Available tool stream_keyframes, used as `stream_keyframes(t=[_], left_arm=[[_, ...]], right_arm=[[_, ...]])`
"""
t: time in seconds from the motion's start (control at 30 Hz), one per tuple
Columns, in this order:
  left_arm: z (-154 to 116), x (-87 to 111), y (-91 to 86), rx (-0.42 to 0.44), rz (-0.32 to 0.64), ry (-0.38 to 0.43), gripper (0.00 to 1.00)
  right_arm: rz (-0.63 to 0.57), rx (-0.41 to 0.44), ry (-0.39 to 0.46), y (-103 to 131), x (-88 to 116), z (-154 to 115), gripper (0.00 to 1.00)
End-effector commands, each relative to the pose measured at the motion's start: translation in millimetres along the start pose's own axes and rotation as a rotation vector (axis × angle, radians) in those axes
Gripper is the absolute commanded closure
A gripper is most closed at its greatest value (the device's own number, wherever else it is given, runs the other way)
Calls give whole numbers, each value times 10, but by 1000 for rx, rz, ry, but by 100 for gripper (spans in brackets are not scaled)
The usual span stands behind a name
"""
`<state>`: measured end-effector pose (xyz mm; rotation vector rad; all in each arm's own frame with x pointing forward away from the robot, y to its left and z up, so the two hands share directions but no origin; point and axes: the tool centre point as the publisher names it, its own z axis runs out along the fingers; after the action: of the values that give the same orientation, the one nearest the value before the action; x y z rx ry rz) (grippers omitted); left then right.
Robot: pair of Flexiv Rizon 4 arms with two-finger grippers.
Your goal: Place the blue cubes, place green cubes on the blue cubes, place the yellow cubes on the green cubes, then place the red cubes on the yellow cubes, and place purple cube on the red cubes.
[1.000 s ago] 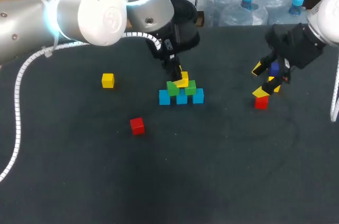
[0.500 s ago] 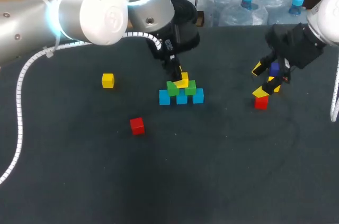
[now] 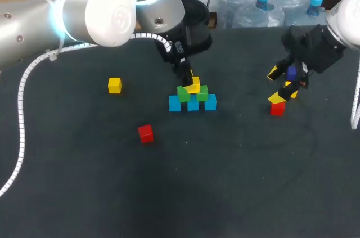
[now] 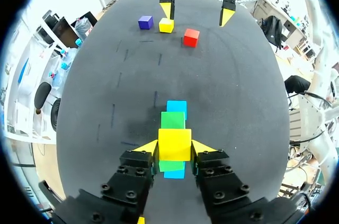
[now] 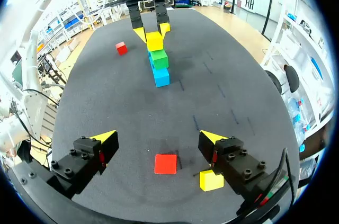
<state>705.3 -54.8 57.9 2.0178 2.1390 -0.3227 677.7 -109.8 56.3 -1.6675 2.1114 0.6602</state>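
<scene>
In the head view the left gripper (image 3: pixel 191 83) is closed on a held yellow cube (image 3: pixel 195 85), both fingers against its sides. The cube sits directly over two green cubes (image 3: pixel 183 94), which stand on a row of three blue cubes (image 3: pixel 193 104) on the dark table (image 3: pixel 225 182). Whether the cube rests on the green ones cannot be told. A loose yellow cube (image 3: pixel 115 85) and a loose red cube (image 3: pixel 145 133) lie well apart from that gripper. The right gripper (image 3: pixel 275 85) is spread wide and holds nothing. A near red cube (image 3: pixel 277 108) lies just beside its lower fingertip, with a purple cube (image 3: pixel 291 72) and a second yellow cube (image 3: pixel 292 91) close by. In the left wrist view the yellow tips press the held yellow cube (image 4: pixel 175 144) from both sides. Green and blue cubes show under it and just ahead. Far ahead the right gripper (image 4: pixel 197 13) stands open over the near red cube (image 4: pixel 191 37). In the right wrist view the near red cube (image 5: pixel 165 163) lies between the widely parted fingers, touching neither. The second yellow cube (image 5: pixel 212 180) is beside one finger, and the stack stands far ahead.
</scene>
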Motion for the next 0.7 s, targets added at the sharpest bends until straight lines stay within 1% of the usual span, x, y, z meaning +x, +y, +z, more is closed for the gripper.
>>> stream_keyframes(t=[0.03, 0.7], left_arm=[[2, -8, 30, 8, 2, 3, 100], [18, -12, 41, 18, -2, 7, 100]], right_arm=[[-1, -1, -2, -6, 2, 5, 0], [-1, -1, -2, -6, 2, 5, 0]])
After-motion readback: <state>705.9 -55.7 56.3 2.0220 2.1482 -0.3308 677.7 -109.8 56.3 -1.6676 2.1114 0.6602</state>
